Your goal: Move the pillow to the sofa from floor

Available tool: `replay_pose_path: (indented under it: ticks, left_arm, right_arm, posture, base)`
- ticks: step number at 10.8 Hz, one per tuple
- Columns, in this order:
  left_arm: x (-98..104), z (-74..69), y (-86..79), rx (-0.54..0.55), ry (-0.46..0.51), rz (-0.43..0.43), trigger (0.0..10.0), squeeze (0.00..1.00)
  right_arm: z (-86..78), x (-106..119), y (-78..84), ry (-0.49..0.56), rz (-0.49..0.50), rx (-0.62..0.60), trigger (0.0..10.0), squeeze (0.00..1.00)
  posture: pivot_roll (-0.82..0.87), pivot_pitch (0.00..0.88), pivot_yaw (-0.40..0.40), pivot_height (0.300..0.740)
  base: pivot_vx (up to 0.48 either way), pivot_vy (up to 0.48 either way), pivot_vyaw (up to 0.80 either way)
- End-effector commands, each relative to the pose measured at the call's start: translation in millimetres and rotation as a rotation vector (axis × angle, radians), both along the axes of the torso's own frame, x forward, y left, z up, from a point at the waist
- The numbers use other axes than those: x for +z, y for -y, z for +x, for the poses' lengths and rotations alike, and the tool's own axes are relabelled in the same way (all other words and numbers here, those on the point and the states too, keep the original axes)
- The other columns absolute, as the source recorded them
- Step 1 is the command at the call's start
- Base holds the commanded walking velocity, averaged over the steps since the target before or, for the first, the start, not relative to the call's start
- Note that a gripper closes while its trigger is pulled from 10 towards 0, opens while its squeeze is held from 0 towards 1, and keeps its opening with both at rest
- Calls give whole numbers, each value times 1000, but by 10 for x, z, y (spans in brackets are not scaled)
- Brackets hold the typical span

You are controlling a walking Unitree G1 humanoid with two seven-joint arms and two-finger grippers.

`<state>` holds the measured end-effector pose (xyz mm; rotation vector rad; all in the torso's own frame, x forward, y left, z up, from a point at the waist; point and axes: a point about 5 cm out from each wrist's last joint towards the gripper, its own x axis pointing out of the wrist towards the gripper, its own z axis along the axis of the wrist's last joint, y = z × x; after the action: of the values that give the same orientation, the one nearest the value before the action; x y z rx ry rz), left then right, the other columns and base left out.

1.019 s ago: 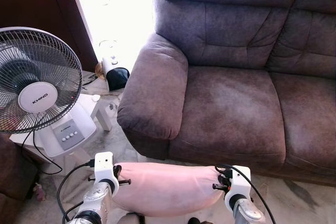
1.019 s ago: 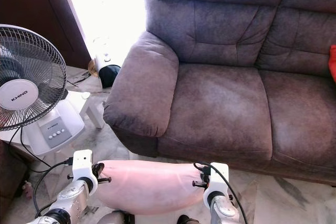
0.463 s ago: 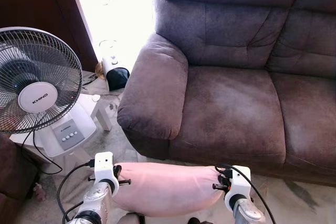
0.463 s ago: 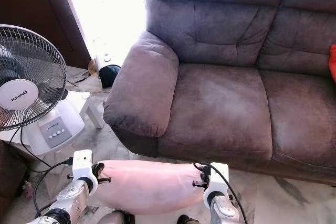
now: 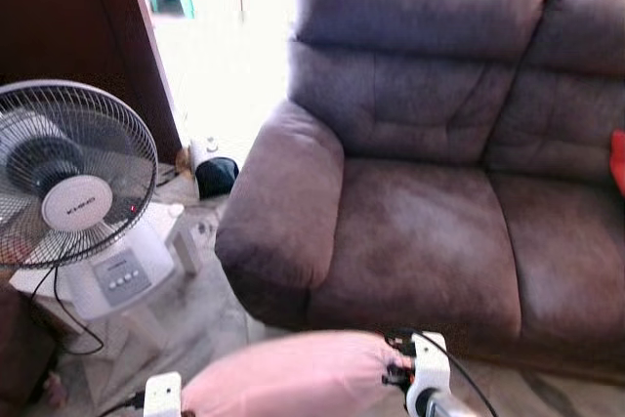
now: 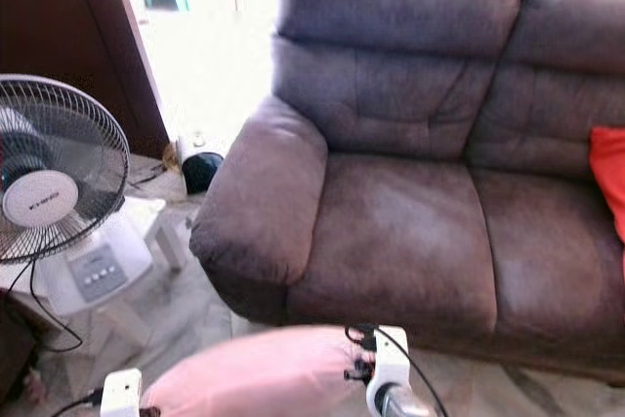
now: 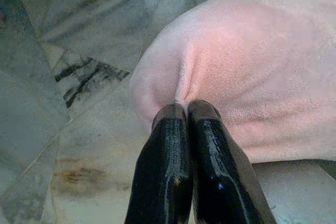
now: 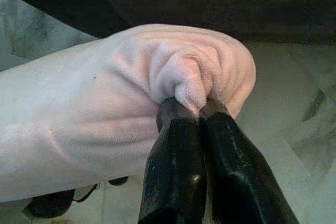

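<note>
- I have the pillow (image 5: pixel 283 375) hanging between my two arms, off the floor (image 5: pixel 200 305), just before the sofa's (image 5: pixel 420 241) front edge, near its left armrest (image 5: pixel 278 202); not yet on the seat
- Left gripper (image 7: pixel 185 113) is clamped on a pinch of fabric at the pillow's left end; its fingers (image 7: pixel 163 171) are pressed together
- Right gripper (image 8: pixel 189 109) is clenched on a bunched fold at the right end
- I judge it light, soft and saggy; the fleecy cover could slip free; end folds suit best, gripped deep
- A fan (image 5: pixel 73 192) stands left, well apart
</note>
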<state>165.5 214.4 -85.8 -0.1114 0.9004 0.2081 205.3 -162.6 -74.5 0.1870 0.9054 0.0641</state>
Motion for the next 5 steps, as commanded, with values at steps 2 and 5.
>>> replay_pose_path:
  ticks: [2, 5]
  left_arm:
    - [15, -85, -245, 76, -26, 63, 10000, 0]
    - [226, 307, -316, 47, 101, 62, 10000, 0]
  right_arm:
    - [22, 28, 179, 20, -42, -63, 10000, 0]
    - [55, 40, 84, 37, -10, -76, 10000, 0]
  posture:
    - [175, 60, -48, 740]
    - [181, 82, -23, 740]
  base:
    - [0, 0, 0]
    - [0, 0, 0]
